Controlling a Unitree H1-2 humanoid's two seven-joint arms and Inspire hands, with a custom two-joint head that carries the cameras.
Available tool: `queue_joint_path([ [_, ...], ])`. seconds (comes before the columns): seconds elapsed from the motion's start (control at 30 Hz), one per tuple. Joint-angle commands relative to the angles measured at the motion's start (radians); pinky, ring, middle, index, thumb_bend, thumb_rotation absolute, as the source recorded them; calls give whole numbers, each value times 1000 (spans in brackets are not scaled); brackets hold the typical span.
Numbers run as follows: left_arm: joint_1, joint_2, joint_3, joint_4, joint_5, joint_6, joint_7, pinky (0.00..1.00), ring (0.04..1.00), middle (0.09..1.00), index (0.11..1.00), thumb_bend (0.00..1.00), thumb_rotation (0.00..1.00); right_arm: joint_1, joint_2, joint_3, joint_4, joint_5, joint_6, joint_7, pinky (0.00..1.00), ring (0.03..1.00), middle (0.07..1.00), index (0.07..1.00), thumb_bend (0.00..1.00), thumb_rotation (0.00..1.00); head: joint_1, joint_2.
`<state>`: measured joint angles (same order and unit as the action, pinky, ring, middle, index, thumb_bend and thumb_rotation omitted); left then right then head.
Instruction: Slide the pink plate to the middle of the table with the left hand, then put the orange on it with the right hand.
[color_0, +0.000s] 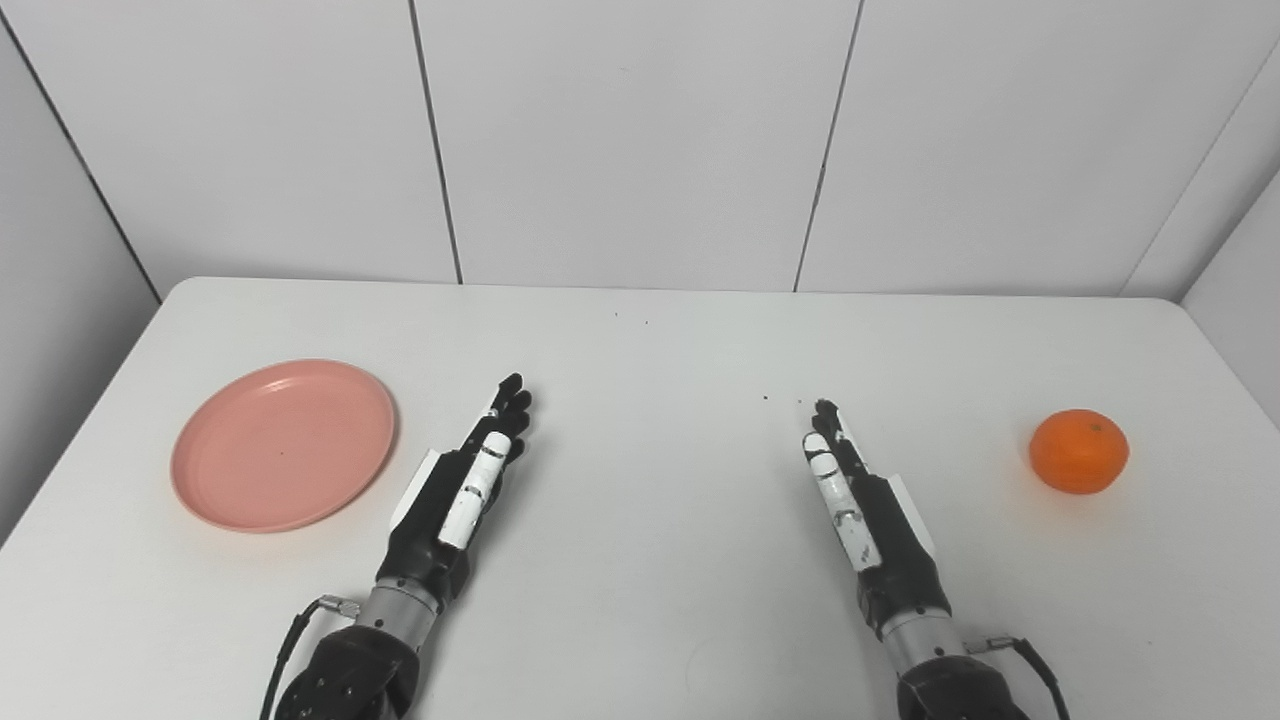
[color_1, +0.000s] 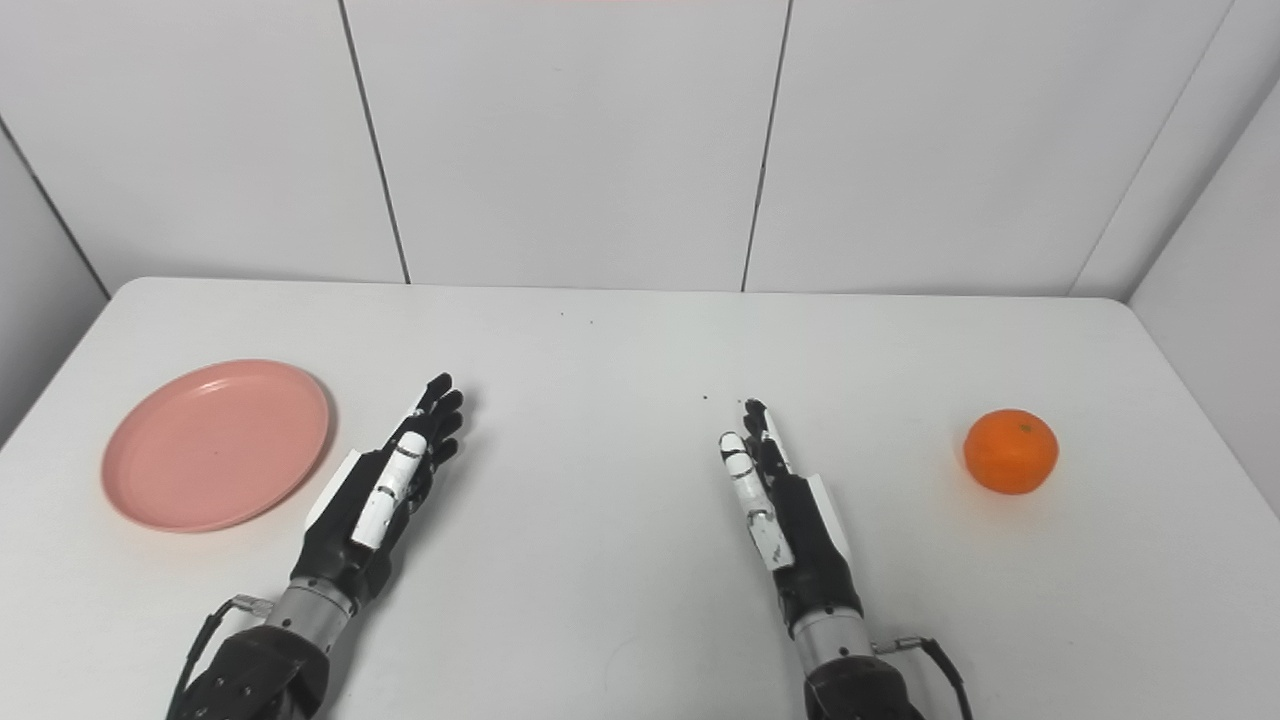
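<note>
A round pink plate (color_0: 282, 443) lies flat on the left part of the white table (color_0: 660, 360), with nothing on it. An orange (color_0: 1079, 451) rests on the table at the far right. My left hand (color_0: 462, 483) hovers just right of the plate, fingers stretched out straight, holding nothing and a small gap away from the plate's rim. My right hand (color_0: 858, 497) is near the table's middle, well left of the orange, fingers also stretched out and empty.
White wall panels (color_0: 640, 140) rise behind the table's far edge. A few tiny dark specks (color_0: 765, 398) dot the tabletop between the hands. A cable runs off each wrist near the bottom edge.
</note>
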<state>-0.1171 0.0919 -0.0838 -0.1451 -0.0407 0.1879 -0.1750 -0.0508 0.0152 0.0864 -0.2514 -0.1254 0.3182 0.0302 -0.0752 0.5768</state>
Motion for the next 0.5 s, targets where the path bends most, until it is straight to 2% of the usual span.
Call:
queue_joint_path([
  [0.0, -20, -2, 6, -20, -19, 2, -5, 1000, 1000, 1000, 1000, 400, 1000, -20, -1, -1, -12, 7, -18, 1, 1000, 1000, 1000, 1000, 215, 1000, 1, 1],
  [0.47, -20, 3, -1, -19, -24, 5, -9, 1000, 1000, 1000, 1000, 395, 1000, -19, 3, -1, -16, 10, -13, -1, 1000, 1000, 1000, 1000, 206, 1000, 3, -1],
])
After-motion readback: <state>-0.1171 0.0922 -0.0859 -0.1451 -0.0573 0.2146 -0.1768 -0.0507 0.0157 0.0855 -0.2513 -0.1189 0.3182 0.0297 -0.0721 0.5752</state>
